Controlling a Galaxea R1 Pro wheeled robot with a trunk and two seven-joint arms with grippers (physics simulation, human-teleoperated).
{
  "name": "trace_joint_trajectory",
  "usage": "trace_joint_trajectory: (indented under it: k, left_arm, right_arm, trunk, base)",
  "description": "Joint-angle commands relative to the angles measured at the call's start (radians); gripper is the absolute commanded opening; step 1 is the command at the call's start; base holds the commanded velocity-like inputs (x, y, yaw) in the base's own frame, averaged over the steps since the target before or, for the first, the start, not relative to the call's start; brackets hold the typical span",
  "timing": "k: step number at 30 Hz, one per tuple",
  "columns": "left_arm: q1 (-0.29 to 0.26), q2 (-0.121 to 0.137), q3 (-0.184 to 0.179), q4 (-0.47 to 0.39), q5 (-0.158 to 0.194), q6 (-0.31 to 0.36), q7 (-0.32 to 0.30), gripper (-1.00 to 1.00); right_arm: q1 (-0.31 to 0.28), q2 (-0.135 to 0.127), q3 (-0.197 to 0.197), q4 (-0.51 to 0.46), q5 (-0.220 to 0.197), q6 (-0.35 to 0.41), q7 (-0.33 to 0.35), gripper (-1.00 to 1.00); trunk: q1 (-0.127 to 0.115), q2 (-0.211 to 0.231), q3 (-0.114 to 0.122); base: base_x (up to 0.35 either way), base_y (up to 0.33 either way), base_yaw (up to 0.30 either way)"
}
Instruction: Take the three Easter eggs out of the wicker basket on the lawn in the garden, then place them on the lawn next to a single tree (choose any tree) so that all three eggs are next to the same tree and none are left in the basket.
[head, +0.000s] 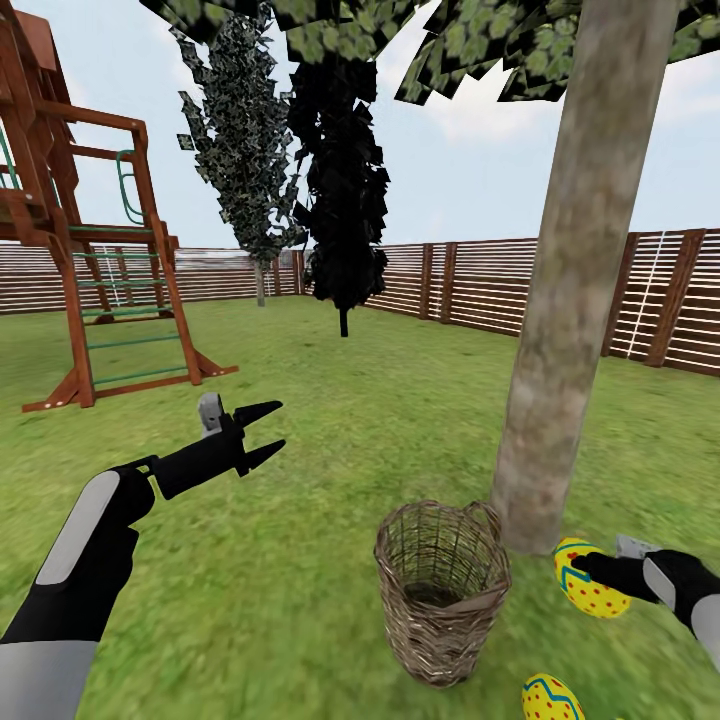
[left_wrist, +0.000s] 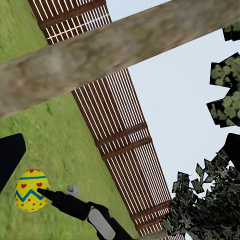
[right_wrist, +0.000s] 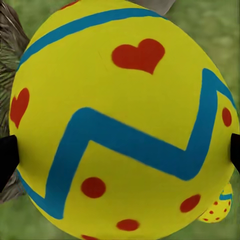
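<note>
The right gripper (head: 590, 572) fingers pinch a smooth, slippery Easter egg (head: 588, 580) at 3 o'clock of the wicker basket (head: 441, 590); grip its widest middle. The left gripper (head: 272, 430) fingers stand open, empty.

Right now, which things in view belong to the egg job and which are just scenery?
Belongs to the job:
held Easter egg in the right gripper
second egg on the lawn
wicker basket
tree

Just scenery:
wooden play frame
fence
black-foliage tree
</note>
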Motion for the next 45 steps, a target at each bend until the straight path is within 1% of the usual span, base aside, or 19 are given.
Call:
trace_joint_trajectory:
  k: [1,5,18,19,21,22,23,24,25,26,27,28,30,32,37,39,43,44,45]
  left_arm:
    - [-0.001,0.0,0.001,-0.001,0.01,0.003,0.01,1.0]
    - [-0.001,0.0,0.001,-0.001,0.011,0.003,0.01,1.0]
    - [-0.001,-0.001,-0.003,0.001,0.009,0.003,0.011,1.0]
    - [-0.001,-0.006,-0.005,0.002,0.008,0.002,0.011,1.0]
    - [-0.001,-0.048,-0.018,0.002,0.001,0.002,0.017,1.0]
    - [0.0,-0.086,-0.04,0.003,-0.039,-0.001,0.019,1.0]
    - [0.0,-0.126,-0.069,0.004,-0.107,-0.013,0.019,1.0]
    - [0.0,-0.173,-0.099,0.007,-0.186,-0.032,0.019,1.0]
    - [0.0,-0.209,-0.12,0.025,-0.241,-0.047,0.019,1.0]
    - [-0.001,-0.24,-0.142,0.058,-0.286,-0.062,0.018,1.0]
    - [-0.003,-0.272,-0.181,0.128,-0.328,-0.096,0.016,1.0]
    - [-0.01,-0.282,-0.216,0.171,-0.338,-0.13,0.014,1.0]
    - [-0.063,-0.292,-0.319,0.283,-0.346,-0.207,0.01,1.0]
    - [-0.082,-0.295,-0.365,0.334,-0.347,-0.225,0.008,1.0]
    - [-0.087,-0.295,-0.381,0.352,-0.349,-0.229,0.007,1.0]
    - [-0.087,-0.294,-0.382,0.352,-0.35,-0.229,0.007,1.0]
    - [-0.087,-0.287,-0.382,0.352,-0.353,-0.228,0.01,1.0]
    - [-0.087,-0.284,-0.382,0.352,-0.353,-0.228,0.01,1.0]
    - [-0.087,-0.284,-0.382,0.353,-0.353,-0.228,0.01,1.0]
  right_arm:
    - [-0.001,0.009,-0.006,-0.002,0.008,0.003,-0.003,-1.0]
    - [-0.001,0.016,-0.006,-0.002,0.007,0.002,-0.021,-1.0]
    - [0.0,0.015,-0.006,-0.002,0.005,0.002,-0.061,-1.0]
    - [0.0,0.015,-0.006,-0.002,0.005,0.002,-0.062,-1.0]
    - [0.0,0.015,-0.006,-0.002,0.006,0.002,-0.063,-1.0]
    - [0.0,0.015,-0.006,-0.002,0.007,0.002,-0.063,-1.0]
    - [0.0,0.014,-0.006,-0.004,0.008,0.002,-0.063,-1.0]
    - [0.0,0.014,-0.006,-0.004,0.008,0.002,-0.063,-1.0]
    - [0.0,0.014,-0.006,-0.003,0.008,0.001,-0.064,-1.0]
    - [0.0,0.014,-0.006,-0.003,0.008,0.001,-0.064,-1.0]
    - [0.0,0.014,-0.006,-0.002,0.008,0.001,-0.064,-1.0]
    - [0.0,0.014,-0.006,-0.002,0.008,0.001,-0.064,-1.0]
    - [0.0,0.013,-0.006,-0.002,0.008,0.001,-0.064,-1.0]
    - [0.0,0.014,-0.006,-0.002,0.008,0.001,-0.064,-1.0]
    - [0.0,0.013,-0.006,-0.002,0.008,-0.001,-0.073,-1.0]
    - [0.0,0.014,-0.006,-0.002,0.006,-0.034,-0.118,-1.0]
    - [0.0,0.017,-0.006,0.0,0.005,-0.06,-0.164,-1.0]
    - [0.001,0.02,-0.006,0.001,0.004,-0.072,-0.191,-1.0]
    - [0.001,0.034,-0.006,0.011,0.005,-0.093,-0.211,-1.0]
  trunk:
    - [0.0,-0.001,-0.001]
    - [0.0,-0.001,0.002]
    - [0.0,-0.001,0.015]
    - [0.0,-0.001,0.017]
    - [0.0,-0.001,0.019]
    - [0.0,-0.001,0.02]
    - [0.0,-0.001,0.021]
    - [0.0,-0.001,0.022]
    - [0.0,-0.001,0.023]
    - [0.0,-0.001,0.024]
    - [0.0,-0.001,0.025]
    - [0.0,-0.001,0.026]
    - [0.0,-0.001,0.028]
    - [0.0,-0.001,0.03]
    - [0.0,-0.001,0.035]
    - [0.0,-0.001,0.036]
    - [0.0,-0.001,0.04]
    - [0.0,-0.001,0.041]
    - [0.0,-0.001,0.042]
  base:
    - [0.0,0.0,0.0]
    - [0.0,0.0,-0.178]
    - [0.0,0.0,-0.238]
    - [0.0,0.0,-0.239]
    - [0.0,0.0,-0.239]
    - [0.0,0.0,-0.239]
    - [0.0,0.0,-0.239]
    - [0.0,0.0,-0.239]
    - [0.0,0.0,-0.239]
    - [0.0,0.0,-0.239]
    - [0.0,0.0,-0.241]
    - [0.0,0.0,-0.243]
    - [0.0,0.0,-0.245]
    - [0.0,0.0,-0.247]
    - [0.0,0.0,-0.252]
    - [0.0,0.0,-0.259]
    - [0.0,0.0,-0.259]
    - [0.0,0.0,-0.259]
    - [0.0,0.0,-0.259]
